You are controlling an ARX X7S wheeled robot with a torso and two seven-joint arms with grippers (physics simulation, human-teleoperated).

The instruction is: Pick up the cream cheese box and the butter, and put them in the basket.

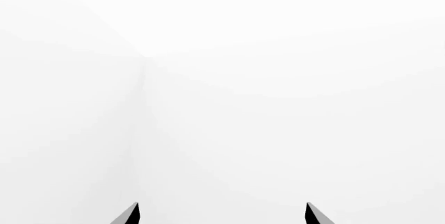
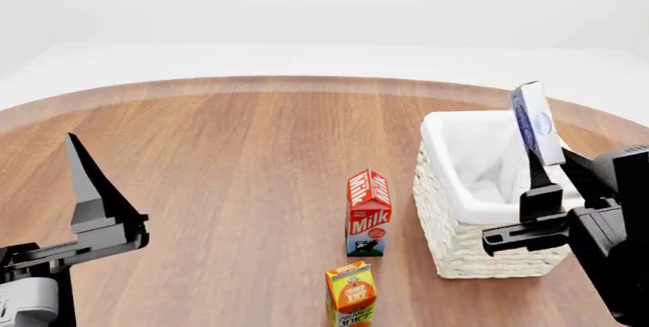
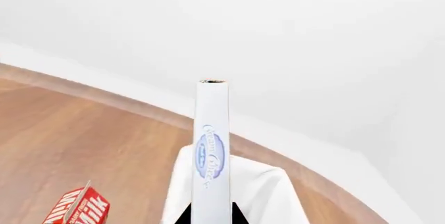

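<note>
the cream cheese box (image 2: 534,123), thin, flat and white with a blue oval mark, stands on end, pinched in the right gripper (image 2: 536,161), long axis upright, in front of the basket (image 2: 461,237). the woven, cloth-lined basket lies ahead, beyond the box. the left gripper (image 2: 87,182) is far off, spread, empty. no butter shows.

Black angular arms (image 2: 609,228), grey left wrist housing (image 2: 30,300).
</note>
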